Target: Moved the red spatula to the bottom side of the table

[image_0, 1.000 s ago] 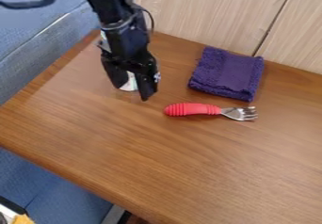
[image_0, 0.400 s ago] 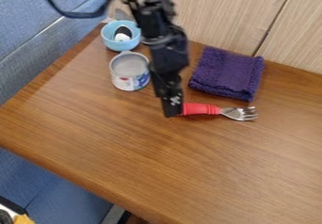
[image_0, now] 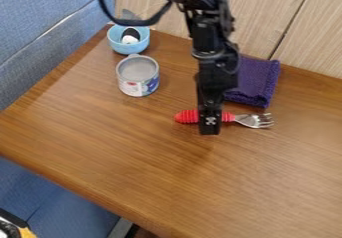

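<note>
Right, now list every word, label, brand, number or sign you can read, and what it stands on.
No text can be read.
Tin can: red and blue print on its label, too small to read.
Claw: a white mark, no letters to make out.

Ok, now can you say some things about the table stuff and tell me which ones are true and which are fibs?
1. The fork has a red handle. True.
2. The grey-topped can is inside the bowl. False: the can stands on the table, beside the bowl.
3. In this view, the gripper covers part of the red handle. True.
4. The folded cloth is yellow. False: the cloth is purple.
5. Nothing is in the bowl. False: a black and white thing is in it.
6. The bowl is light blue. True.
</note>
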### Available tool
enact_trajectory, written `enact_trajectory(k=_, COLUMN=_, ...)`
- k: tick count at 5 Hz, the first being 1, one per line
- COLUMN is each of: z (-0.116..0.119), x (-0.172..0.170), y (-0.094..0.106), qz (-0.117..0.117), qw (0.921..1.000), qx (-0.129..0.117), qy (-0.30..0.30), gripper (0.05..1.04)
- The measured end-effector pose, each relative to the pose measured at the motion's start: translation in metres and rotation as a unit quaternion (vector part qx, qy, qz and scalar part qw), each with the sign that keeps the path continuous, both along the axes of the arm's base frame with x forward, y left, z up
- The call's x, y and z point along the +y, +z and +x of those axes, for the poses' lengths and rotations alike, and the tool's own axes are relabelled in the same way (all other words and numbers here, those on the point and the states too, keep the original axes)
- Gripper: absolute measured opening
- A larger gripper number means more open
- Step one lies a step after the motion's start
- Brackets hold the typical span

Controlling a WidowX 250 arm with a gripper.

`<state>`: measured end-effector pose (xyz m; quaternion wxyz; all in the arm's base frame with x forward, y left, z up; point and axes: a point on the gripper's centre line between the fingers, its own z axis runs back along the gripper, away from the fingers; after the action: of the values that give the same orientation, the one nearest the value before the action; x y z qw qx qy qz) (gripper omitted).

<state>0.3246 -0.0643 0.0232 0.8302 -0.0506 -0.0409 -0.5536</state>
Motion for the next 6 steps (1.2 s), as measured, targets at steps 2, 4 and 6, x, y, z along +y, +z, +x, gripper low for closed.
enact_trajectory(k=2, z=0.006, x=-0.004, y=-0.01, qz=0.012, qw=0.9993, qx=-0.003, qy=-0.035, gripper=0.666)
enact_trajectory(k=4, z=0.006, x=-0.003, y=-0.011, qz=0.025, qw=0.9991, qx=-0.005, qy=-0.034, gripper=0.358)
enact_trajectory(k=6, z=-0.003, x=-0.002, y=-0.008, qz=0.025, qw=0.9977, qx=0.021, qy=-0.06, gripper=0.358)
